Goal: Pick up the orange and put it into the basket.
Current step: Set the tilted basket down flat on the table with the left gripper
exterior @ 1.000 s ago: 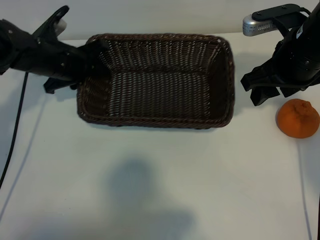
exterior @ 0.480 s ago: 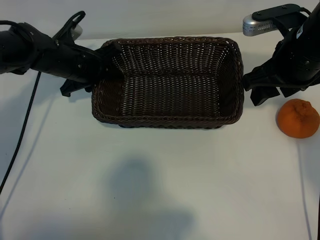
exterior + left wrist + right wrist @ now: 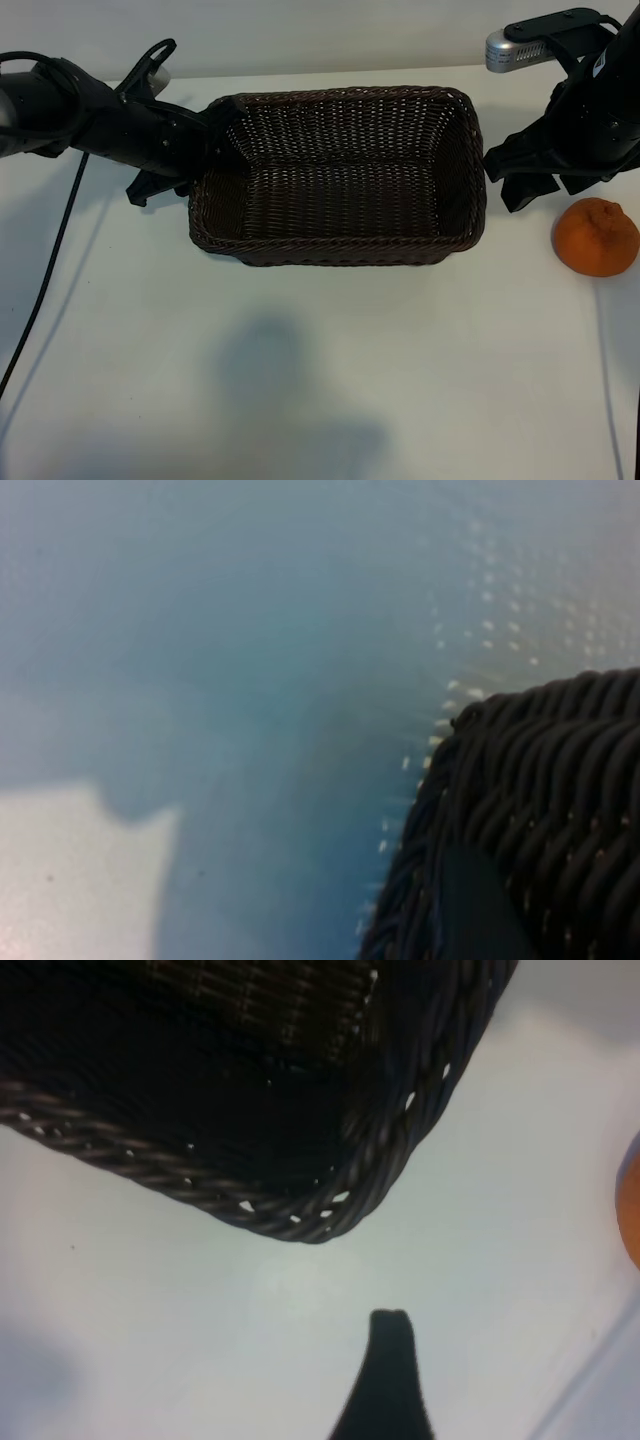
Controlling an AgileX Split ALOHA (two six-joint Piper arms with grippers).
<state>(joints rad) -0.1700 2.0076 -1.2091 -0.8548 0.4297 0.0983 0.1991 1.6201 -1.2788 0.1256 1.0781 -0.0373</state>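
The dark brown wicker basket (image 3: 340, 252) lies empty in the middle of the table. My left gripper (image 3: 207, 135) is shut on the basket's left rim, and in the left wrist view one dark finger (image 3: 470, 910) lies over the weave (image 3: 545, 770). The orange (image 3: 596, 236) rests on the table at the far right, clear of the basket. My right gripper (image 3: 528, 188) hangs open between the basket's right end and the orange, holding nothing. The right wrist view shows one finger (image 3: 390, 1380) over bare table, the basket's corner (image 3: 330, 1200) and a sliver of the orange (image 3: 632, 1210).
A black cable (image 3: 45, 260) trails from the left arm down the table's left side. A silver camera mount (image 3: 520, 45) sits on the right arm above the basket's far right corner. White table surface lies in front of the basket.
The left arm has pulled the basket to the right, so its right end now stands close to the right gripper. The right arm and the orange have not moved.
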